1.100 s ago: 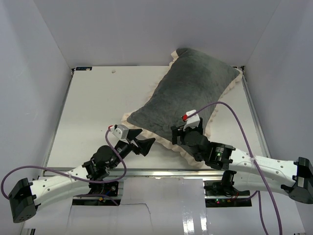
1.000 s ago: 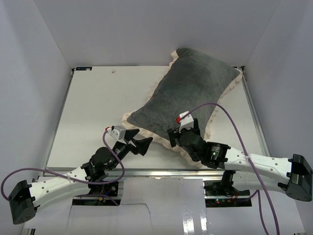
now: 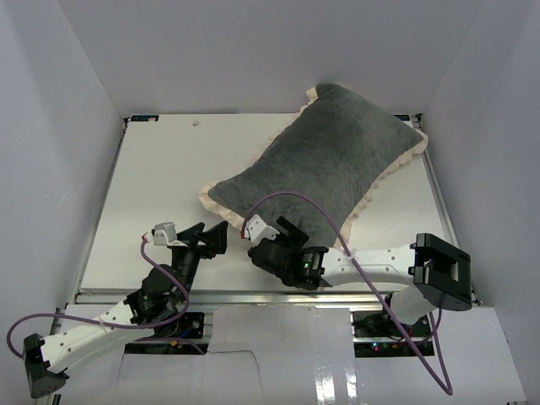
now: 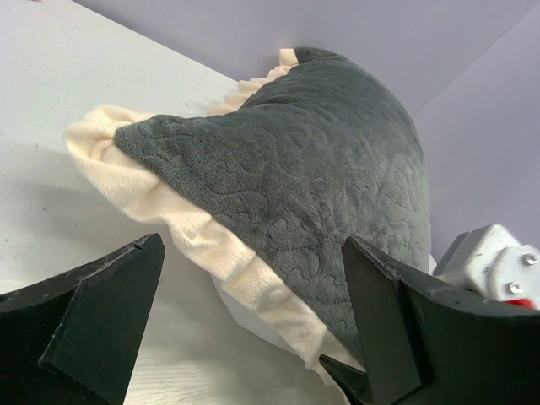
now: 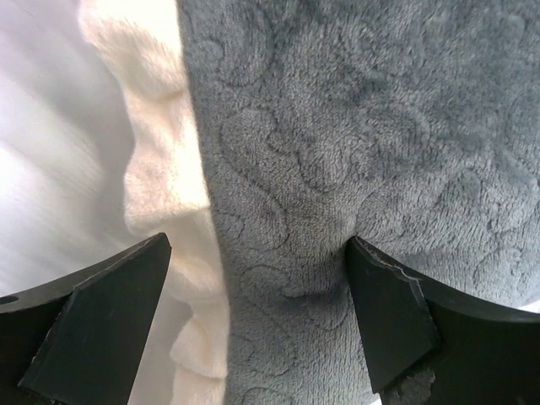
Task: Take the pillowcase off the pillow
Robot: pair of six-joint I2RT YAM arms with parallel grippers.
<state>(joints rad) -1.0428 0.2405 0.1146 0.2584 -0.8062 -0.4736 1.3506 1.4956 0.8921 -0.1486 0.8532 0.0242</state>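
Note:
The pillowcase (image 3: 325, 156) lies slantwise on the table's right half, dark grey plush face up, with a cream frill (image 3: 211, 196) round its edge. It is plump; the pillow stays hidden inside it. My left gripper (image 3: 205, 239) stands open just off the near-left corner; in the left wrist view the frill (image 4: 211, 245) and grey plush (image 4: 312, 169) show beyond its open gripper (image 4: 253, 245). My right gripper (image 3: 285, 231) is open over the near edge of the cover. In the right wrist view that gripper (image 5: 257, 243) straddles grey plush (image 5: 337, 126) and frill (image 5: 160, 169), the right fingertip (image 5: 380, 295) denting the plush.
The white table (image 3: 152, 177) stretches left of the cover. Pale enclosure walls (image 3: 51, 126) stand close on three sides. A metal rail (image 3: 253, 297) runs along the near edge. Purple cables (image 3: 287, 196) loop over both arms, and the right arm's elbow (image 3: 439, 270) sits near the right edge.
Both grippers have moved left. The right one moved a little along the cover's near-left edge. The cover lies in much the same place as before.

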